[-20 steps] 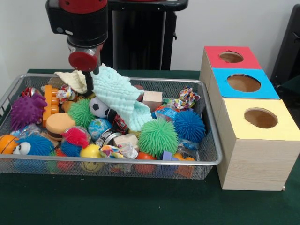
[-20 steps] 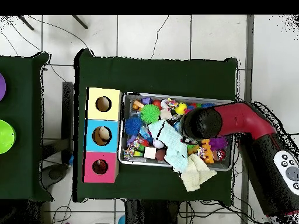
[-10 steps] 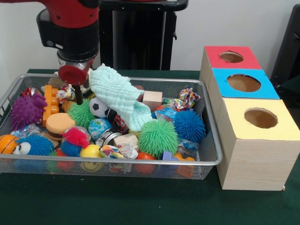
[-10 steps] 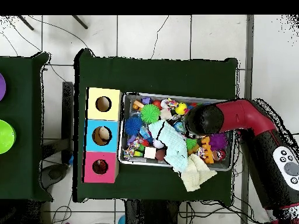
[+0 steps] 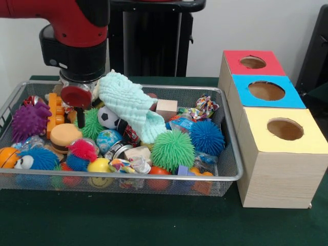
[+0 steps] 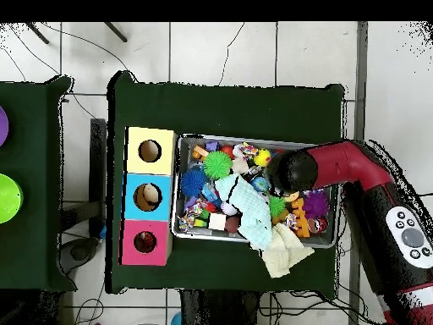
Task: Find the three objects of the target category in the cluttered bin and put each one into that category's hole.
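A wire mesh bin [image 5: 231, 177] holds a heap of toys. My gripper [image 5: 80, 119] hangs under the red and black arm at the bin's left rear. It reaches down between an orange toy block [image 5: 52, 110] and a green spiky ball [image 5: 92, 124]. A mint cloth [image 5: 130, 105] lies draped just to its right, over a soccer ball [image 5: 108, 117]. Three boxes stand to the right with a red top [image 5: 266, 69], a blue top [image 5: 289, 97] and a yellow top [image 5: 307, 141], each with a round hole. In the overhead view the arm's head [image 6: 292, 171] covers the gripper.
Other toys fill the bin: a purple spiky ball [image 5: 29, 120], a big green one [image 5: 172, 149], a blue one [image 5: 207, 136], a burger toy [image 5: 64, 136], a globe ball [image 5: 108, 139] and a wooden cube [image 5: 166, 108]. A cream cloth [image 6: 286, 250] hangs over the bin's edge.
The arm has shifted left in the front view and come down lower into the bin. It now hides the cream cloth there. The toys have not visibly moved.
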Available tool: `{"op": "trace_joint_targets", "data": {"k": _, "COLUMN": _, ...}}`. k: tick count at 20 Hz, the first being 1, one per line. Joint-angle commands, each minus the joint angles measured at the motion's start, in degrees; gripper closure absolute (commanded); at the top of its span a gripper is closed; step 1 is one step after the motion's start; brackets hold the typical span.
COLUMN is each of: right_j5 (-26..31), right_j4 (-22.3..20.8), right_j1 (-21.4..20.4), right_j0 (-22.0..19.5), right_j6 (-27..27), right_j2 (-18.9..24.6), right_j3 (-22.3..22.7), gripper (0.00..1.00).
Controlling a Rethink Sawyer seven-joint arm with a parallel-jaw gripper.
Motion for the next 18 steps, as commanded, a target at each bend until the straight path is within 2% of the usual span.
{"op": "trace_joint_targets", "data": {"k": 1, "right_j5": -4.49, "right_j4": -7.06, "right_j1": 3.17, "right_j0": 2.95, "right_j6": -6.33, "right_j2": -4.87, "right_j3": -3.31, "gripper": 0.0}}
{"op": "trace_joint_targets", "data": {"k": 5, "right_j5": -4.24, "right_j4": -9.11, "right_j1": 2.91, "right_j0": 4.34, "right_j6": -6.01, "right_j2": -6.53, "right_j3": -3.88, "gripper": 0.0}}
{"op": "trace_joint_targets", "data": {"k": 12, "right_j5": -1.91, "right_j4": -8.97, "right_j1": 1.44, "right_j0": 4.35, "right_j6": -9.06, "right_j2": -7.31, "right_j3": -4.33, "gripper": 0.0}}
{"op": "trace_joint_targets", "data": {"k": 14, "right_j5": -1.39, "right_j4": -7.77, "right_j1": 1.28, "right_j0": 3.65, "right_j6": -10.7, "right_j2": -6.82, "right_j3": -3.95, "gripper": 0.0}}
{"op": "trace_joint_targets", "data": {"k": 18, "right_j5": -2.9, "right_j4": -2.74, "right_j1": 2.26, "right_j0": -0.51, "right_j6": -13.3, "right_j2": -3.88, "right_j3": -1.82, "gripper": 0.0}}
